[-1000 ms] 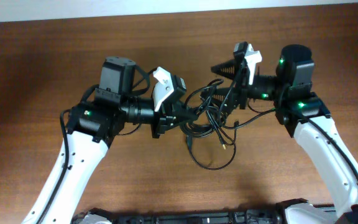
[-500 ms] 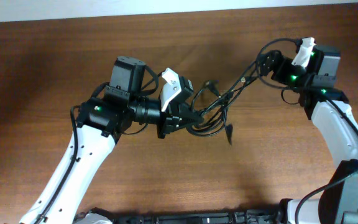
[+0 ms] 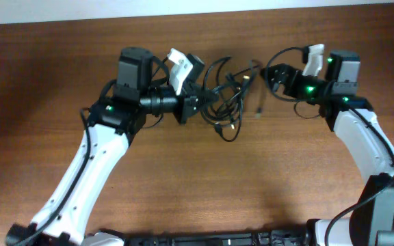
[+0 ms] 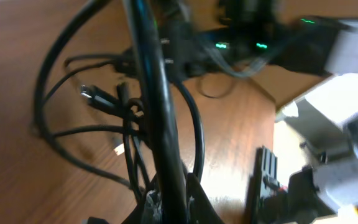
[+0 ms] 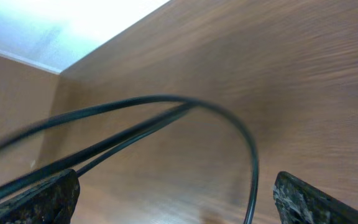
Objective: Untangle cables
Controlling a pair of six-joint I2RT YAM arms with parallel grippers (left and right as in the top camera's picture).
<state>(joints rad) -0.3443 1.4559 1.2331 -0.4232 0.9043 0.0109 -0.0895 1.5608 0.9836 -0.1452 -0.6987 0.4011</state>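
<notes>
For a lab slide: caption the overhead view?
Left end effector grips a tangle of black cables above a wooden table; right end effector open nearby.

Left gripper (image 4: 168,205) is pinching a black strand of the cables (image 4: 194,134), which are tangled just past its fingers. Thin loops are hanging between the grippers above the wooden table (image 4: 11,68), one plug (image 4: 91,93) sticking out. Behind, the right arm (image 4: 253,45) is glowing green.

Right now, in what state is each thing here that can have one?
cables: tangled in one bundle, a loose plug end hanging in the air.
left gripper: shut on the cables.
right gripper: open, fingers wide apart.
</notes>
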